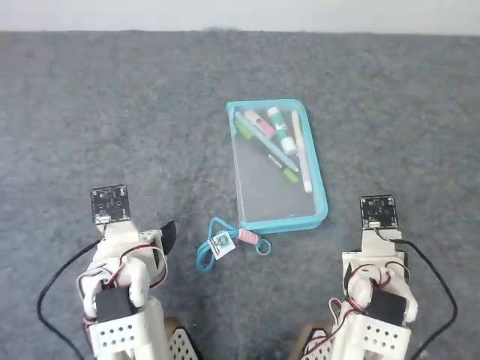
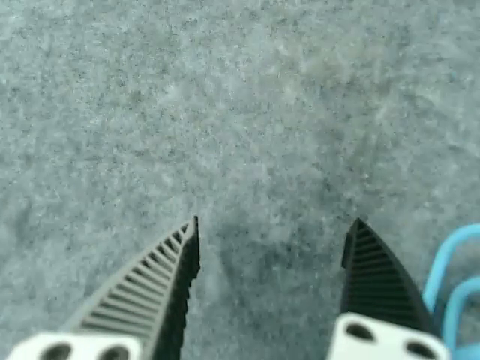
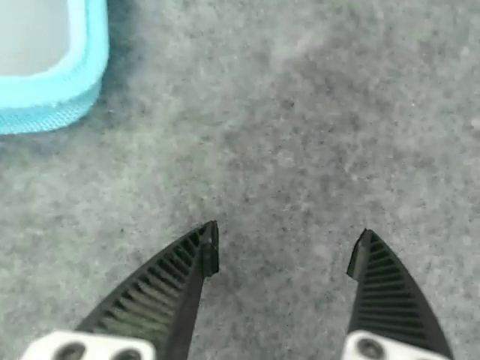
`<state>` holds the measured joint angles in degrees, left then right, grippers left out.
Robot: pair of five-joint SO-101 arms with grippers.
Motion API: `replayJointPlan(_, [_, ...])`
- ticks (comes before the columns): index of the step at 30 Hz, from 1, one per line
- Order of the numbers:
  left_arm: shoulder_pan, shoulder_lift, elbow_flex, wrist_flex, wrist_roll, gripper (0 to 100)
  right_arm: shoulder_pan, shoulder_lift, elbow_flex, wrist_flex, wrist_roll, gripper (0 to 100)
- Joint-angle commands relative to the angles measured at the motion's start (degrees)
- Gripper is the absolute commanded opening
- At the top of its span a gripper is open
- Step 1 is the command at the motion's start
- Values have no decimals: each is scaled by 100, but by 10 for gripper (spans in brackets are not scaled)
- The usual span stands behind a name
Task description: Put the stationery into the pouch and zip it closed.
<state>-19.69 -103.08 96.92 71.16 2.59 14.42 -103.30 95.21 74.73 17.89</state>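
Observation:
A clear pouch (image 1: pixel 274 187) with a turquoise border lies flat in the middle of the grey felt. Several pens and markers (image 1: pixel 274 139) lie inside its far end. A blue cord loop with a small tag (image 1: pixel 223 244) lies at the pouch's near left corner; the blue cord (image 2: pixel 454 289) also shows beside my left gripper. My left gripper (image 2: pixel 274 232) hovers open over bare felt at the near left, holding nothing. My right gripper (image 3: pixel 289 244) is open over bare felt at the near right, with the pouch's corner (image 3: pixel 52 82) a little way off.
Grey felt (image 1: pixel 112 112) covers the whole table. A pale wall strip (image 1: pixel 240 15) runs along the far edge. Both arm bases (image 1: pixel 124 315) (image 1: pixel 375 307) stand at the near edge, with open felt on either side of the pouch.

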Motion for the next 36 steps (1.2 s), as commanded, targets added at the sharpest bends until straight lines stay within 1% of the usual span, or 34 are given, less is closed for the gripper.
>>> replayJointPlan(1, [-44, -105, -31, 53, 44, 291, 57, -57, 123, 31, -9, 275])
replayJointPlan(16, [-9, -97, -31, 105, 79, 281, 92, -66, 123, 31, -9, 275])
replayJointPlan(18, [-9, -97, -31, 105, 53, 219, 92, -66, 123, 31, -9, 275])
replayJointPlan(20, [0, -97, -31, 105, 53, 100, 92, -66, 123, 31, -9, 275])
replayJointPlan(21, [0, -97, -31, 105, 53, 24, 92, -66, 123, 31, -9, 275])
replayJointPlan(22, [0, -97, -31, 105, 53, 0, 92, -66, 123, 31, -9, 275])
replayJointPlan(23, [0, -97, -31, 105, 53, 28, 92, -66, 123, 31, -9, 275])
replayJointPlan(24, [-9, -97, -31, 105, 44, 31, 92, -66, 123, 31, -9, 275])
replayJointPlan(26, [-9, -97, -31, 105, 44, 9, 92, -66, 123, 31, -9, 275])
replayJointPlan(36, [-18, -97, -31, 105, 53, 13, 92, -66, 123, 31, -9, 275])
